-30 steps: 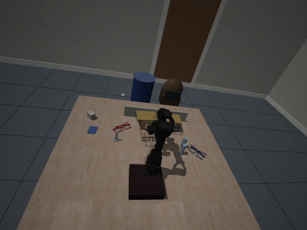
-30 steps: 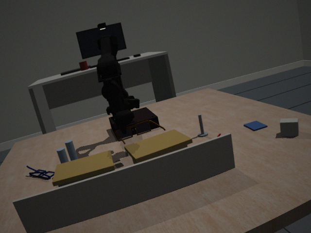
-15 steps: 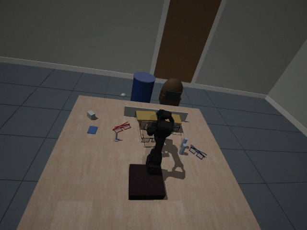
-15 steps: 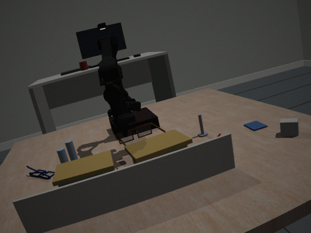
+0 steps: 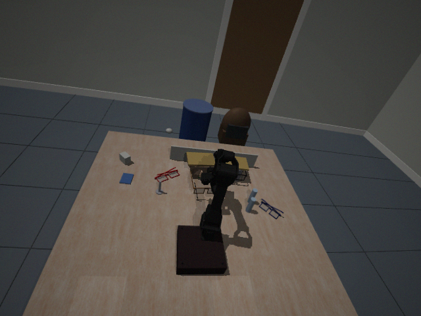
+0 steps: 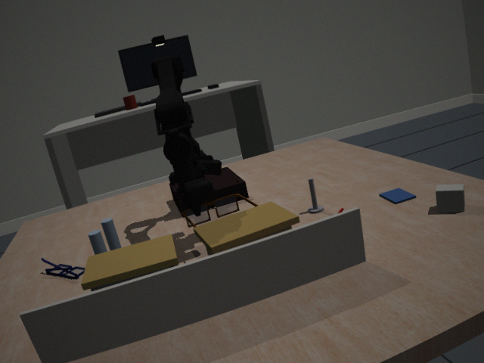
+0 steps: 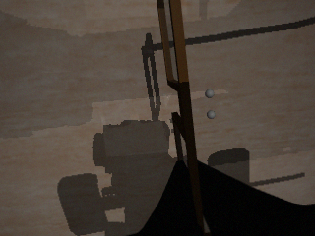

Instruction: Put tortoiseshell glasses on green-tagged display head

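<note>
The tortoiseshell glasses (image 5: 201, 187) (image 6: 227, 198) are held in the air in front of the left yellow slab, lenses toward the arm's base and temples toward the slab. My gripper (image 6: 198, 211) is shut on their frame, near one lens in the exterior view. The wrist view shows the brown frame (image 7: 182, 64) running up from the dark fingers. In the top view the arm hides the fingertips. No display head and no green tag can be made out; the yellow slabs (image 5: 200, 158) (image 5: 243, 163) (image 6: 249, 223) (image 6: 132, 258) may cover them. A dark frame (image 5: 245, 176) shows below the right slab.
A long white panel (image 5: 178, 154) (image 6: 203, 289) stands behind the slabs. Red glasses (image 5: 166, 174) and a grey post (image 5: 160, 186) (image 6: 313, 194) are left. Two pale blue cylinders (image 5: 250, 205) (image 6: 110, 234) and navy glasses (image 5: 271, 208) (image 6: 64, 270) are right in the top view.
</note>
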### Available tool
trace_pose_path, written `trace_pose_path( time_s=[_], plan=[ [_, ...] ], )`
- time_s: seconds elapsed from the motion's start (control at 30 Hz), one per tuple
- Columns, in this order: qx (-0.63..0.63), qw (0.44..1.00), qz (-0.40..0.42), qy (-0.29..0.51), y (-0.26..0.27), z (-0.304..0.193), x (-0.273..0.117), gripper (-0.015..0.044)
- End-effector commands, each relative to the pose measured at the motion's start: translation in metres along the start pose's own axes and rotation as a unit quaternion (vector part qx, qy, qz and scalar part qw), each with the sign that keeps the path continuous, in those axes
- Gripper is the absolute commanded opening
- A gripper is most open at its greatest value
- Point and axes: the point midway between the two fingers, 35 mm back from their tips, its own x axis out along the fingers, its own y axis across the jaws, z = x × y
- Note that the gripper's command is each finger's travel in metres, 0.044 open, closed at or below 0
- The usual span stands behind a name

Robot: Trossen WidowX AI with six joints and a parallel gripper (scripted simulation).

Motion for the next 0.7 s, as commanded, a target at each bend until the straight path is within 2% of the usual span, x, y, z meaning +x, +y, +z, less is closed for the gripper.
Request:
trace_pose_path(
  time_s=[0.0, 0.67],
  plan=[
    [0.002, 1.0, -0.003, 0.003, -0.007, -0.001, -0.001, 0.0],
    [0.002, 1.0, -0.004, 0.002, -0.033, -0.001, -0.001, 0.0]
  ],
)
